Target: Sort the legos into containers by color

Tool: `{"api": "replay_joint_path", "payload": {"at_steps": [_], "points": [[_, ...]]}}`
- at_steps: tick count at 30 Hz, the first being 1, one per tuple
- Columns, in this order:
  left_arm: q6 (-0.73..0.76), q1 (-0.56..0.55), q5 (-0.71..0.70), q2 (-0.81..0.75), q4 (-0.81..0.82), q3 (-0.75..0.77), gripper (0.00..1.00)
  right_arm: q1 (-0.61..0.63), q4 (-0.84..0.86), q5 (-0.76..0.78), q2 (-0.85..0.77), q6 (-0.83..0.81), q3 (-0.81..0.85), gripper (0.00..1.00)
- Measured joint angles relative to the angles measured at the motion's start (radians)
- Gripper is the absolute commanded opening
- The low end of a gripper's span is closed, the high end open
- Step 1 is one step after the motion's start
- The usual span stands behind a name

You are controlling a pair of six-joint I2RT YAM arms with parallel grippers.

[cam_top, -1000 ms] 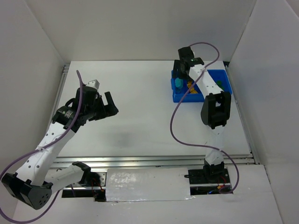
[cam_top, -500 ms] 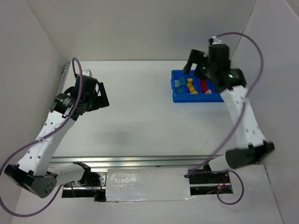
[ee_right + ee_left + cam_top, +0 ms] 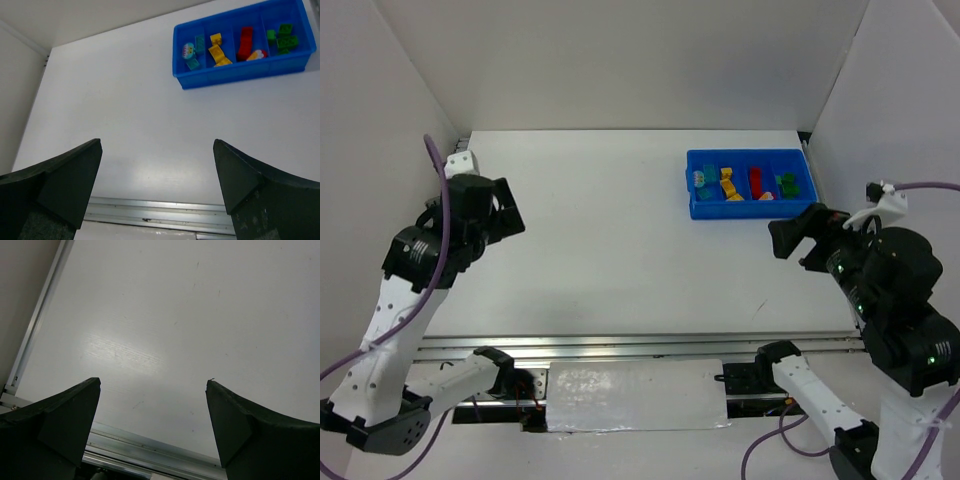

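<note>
My left gripper (image 3: 152,385) and right gripper (image 3: 157,145) spread, empty; legos (image 3: 244,42) appear colour-sorted in the tray (image 3: 240,75), so park well clear.

Glossy plastic tray (image 3: 240,73), matt white table (image 3: 150,125)

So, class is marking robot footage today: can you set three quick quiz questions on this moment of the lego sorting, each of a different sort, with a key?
1. True or false: the right gripper holds a lego.
2. In the right wrist view, which colour lies in the rightmost compartment of the blue tray? A red, B green, C yellow.
3. Fill in: the left gripper hangs over bare table with its jaws ____.

Key: 1 false, it is empty and open. 2 B, the green legos. 3 open.
</note>
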Motion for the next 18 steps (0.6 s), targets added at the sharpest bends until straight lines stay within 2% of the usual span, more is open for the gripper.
{"api": "replay_joint_path", "payload": {"at_steps": [9, 14, 18], "points": [[0.032, 0.000, -0.073, -0.199, 0.019, -0.163, 0.99, 0.000, -0.142, 0.016, -0.177, 0.060, -0.019, 1.00], [0.032, 0.000, -0.097, -0.317, 0.000, -0.235, 0.99, 0.000, -0.193, 0.024, -0.185, 0.067, 0.005, 1.00], [0.020, 0.000, -0.100, -0.343, -0.003, -0.243, 1.00, 0.000, -0.198, 0.025, -0.193, 0.070, -0.018, 1.00]]}}
